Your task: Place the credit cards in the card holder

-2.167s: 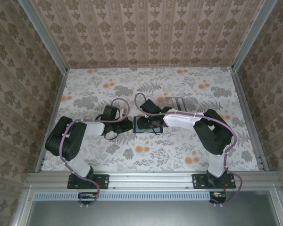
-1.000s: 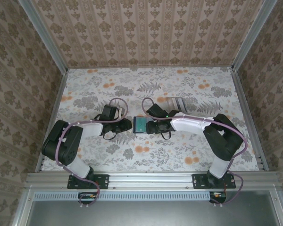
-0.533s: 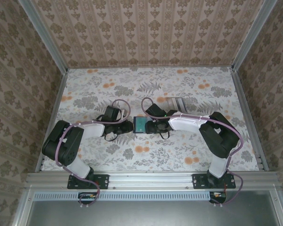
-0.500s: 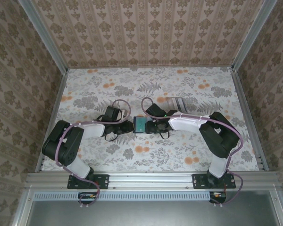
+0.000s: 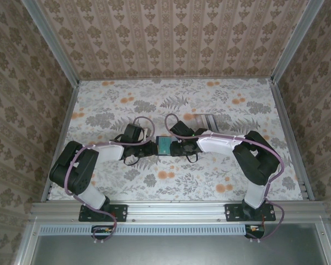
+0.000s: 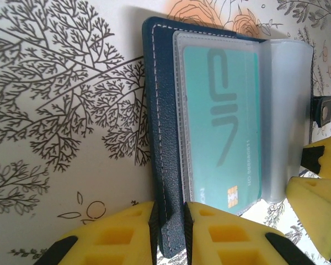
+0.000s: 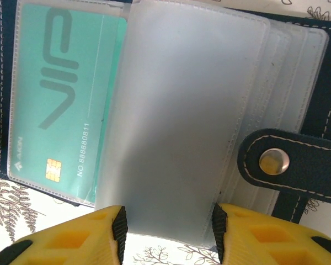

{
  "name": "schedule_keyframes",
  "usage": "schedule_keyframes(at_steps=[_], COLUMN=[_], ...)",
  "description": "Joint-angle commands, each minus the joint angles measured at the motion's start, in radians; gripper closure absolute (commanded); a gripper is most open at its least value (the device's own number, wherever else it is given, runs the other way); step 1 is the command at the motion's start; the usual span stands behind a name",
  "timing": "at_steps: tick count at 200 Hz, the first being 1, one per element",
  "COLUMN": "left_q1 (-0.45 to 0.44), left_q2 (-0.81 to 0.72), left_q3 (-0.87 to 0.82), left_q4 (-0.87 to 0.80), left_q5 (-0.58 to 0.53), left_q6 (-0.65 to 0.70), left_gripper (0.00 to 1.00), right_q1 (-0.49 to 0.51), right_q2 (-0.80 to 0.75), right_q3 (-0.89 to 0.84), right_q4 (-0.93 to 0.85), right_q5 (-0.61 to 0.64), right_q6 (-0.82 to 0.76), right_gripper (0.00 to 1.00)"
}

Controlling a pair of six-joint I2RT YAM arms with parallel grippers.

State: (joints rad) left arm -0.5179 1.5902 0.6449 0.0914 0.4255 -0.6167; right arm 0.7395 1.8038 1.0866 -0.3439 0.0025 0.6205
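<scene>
The left claw (image 6: 170,218) is part open over the card holder's edge; whether the right claw (image 7: 168,226) is gripping is unclear; the teal card (image 6: 223,127) is showing "VIP".

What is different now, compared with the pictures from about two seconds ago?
The left claw opened slightly at the card holder's cover edge. The right claw drew back rightward, uncovering the teal card. The holder and the pale cards farther back stayed put.
</scene>
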Motion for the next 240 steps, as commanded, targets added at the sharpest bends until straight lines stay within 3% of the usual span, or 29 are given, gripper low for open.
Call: schedule_keyframes(at_steps=[1, 109, 163, 240], left_q1=[-0.009, -0.024, -0.013, 0.022], left_q2=[-0.001, -0.012, -0.001, 0.019], left_q3=[0.032, 0.068, 0.086, 0.056], left_q4=[-0.025, -0.077, -0.053, 0.051], left_q5=[-0.004, -0.041, 0.004, 0.057], left_q6=[0.025, 0.062, 0.050, -0.001], left_gripper=[0.78, 0.77, 0.76, 0.71], right_q1=[-0.002, -0.004, -0.040, -0.131], right_q2=[0.005, -0.003, -0.018, -0.048], right_q3=[0.033, 0.026, 0.009, -0.126], right_q4=[-0.013, 0.057, 0.138, 0.375], right_q5=[-0.018, -0.059, -0.169, -0.340], right_q6=[-0.024, -0.036, 0.024, 0.135], right_gripper=[0.52, 0.51, 0.46, 0.60])
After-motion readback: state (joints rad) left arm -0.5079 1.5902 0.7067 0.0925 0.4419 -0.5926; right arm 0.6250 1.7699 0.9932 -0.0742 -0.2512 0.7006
